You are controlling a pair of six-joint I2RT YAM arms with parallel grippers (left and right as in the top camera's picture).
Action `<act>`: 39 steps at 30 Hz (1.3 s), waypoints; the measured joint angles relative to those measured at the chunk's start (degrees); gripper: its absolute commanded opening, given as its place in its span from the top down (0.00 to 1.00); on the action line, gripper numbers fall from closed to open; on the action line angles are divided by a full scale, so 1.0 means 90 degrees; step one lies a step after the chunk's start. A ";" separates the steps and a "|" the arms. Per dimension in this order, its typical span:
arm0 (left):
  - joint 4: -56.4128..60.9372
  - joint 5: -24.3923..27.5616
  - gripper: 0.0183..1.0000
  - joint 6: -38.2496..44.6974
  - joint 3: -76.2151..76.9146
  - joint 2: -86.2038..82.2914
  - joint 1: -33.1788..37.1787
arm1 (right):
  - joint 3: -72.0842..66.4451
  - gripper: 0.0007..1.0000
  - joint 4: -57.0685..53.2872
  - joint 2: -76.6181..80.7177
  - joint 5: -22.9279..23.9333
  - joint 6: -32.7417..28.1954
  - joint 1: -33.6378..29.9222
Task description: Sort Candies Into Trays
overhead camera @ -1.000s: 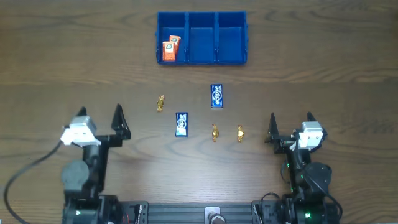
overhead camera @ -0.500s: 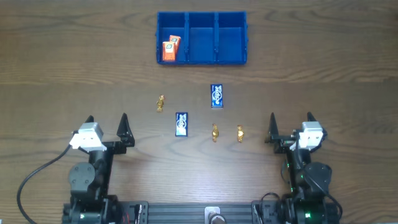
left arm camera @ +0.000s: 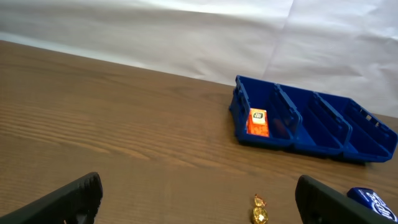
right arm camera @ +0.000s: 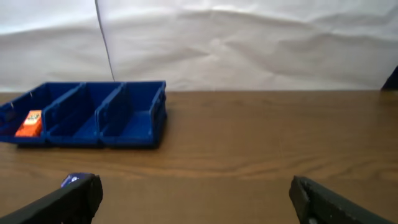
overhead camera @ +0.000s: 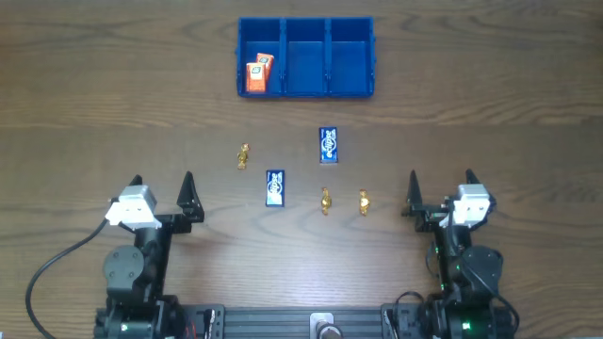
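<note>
- My left gripper sits low over the near left of the table. Its jaws are spread wide and there is nothing between them.
- My right gripper sits the same way at the near right, jaws wide apart and empty.
- Both grippers are well clear of every candy.
- Closest to the right gripper is the right gold candy. The middle gold candy lies just beside it, and the two do not touch.
- Between the middle gold candy and my left gripper lies the near blue bar, flat on the wood with its long side pointing away from me.
- Farther out, the left gold candy lies alone, up and to the left of the near blue bar.
- The far blue bar lies beyond the middle gold candy, also lengthwise, and is the loose piece nearest the tray.
- The blue tray stands at the far side of the table, well apart from the loose candies, with three compartments side by side.
- In its left compartment I see two orange packets, one partly overlapping the other. The middle and right compartments hold no candy.
- Behind the tray, both wrist views show a white backdrop.
</note>
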 measured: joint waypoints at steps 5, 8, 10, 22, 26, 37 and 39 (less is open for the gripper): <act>0.0000 0.0000 0.00 0.0000 0.0002 0.0000 0.0000 | -0.0010 0.00 0.0107 0.0000 -0.0022 0.0049 0.0000; -0.0002 0.0002 0.00 0.0000 0.0002 0.0000 0.0000 | 0.0109 0.00 0.0061 0.0112 -0.0289 0.0410 -0.0015; -0.0002 0.0005 0.00 0.0002 0.0005 0.0000 0.0000 | 0.0517 0.00 -0.0357 0.0551 -0.0588 0.0563 -0.0034; -0.0022 0.0019 0.00 0.0002 0.0012 -0.0012 0.0000 | 0.5731 0.00 -0.2936 0.5899 -0.1846 0.0913 0.0333; -0.0024 0.0019 0.00 0.0002 0.0012 -0.0012 0.0000 | 0.7101 0.00 -0.3716 0.7674 -0.1406 0.1205 0.1814; -0.0027 0.0022 0.00 0.0000 0.0015 -0.0012 0.0000 | 0.8376 0.00 -0.4396 1.1098 -0.0102 0.3497 0.4733; -0.0027 0.0019 0.00 0.0002 0.0015 -0.0012 0.0000 | 0.8376 0.00 -0.4396 1.1499 0.0034 0.3946 0.5000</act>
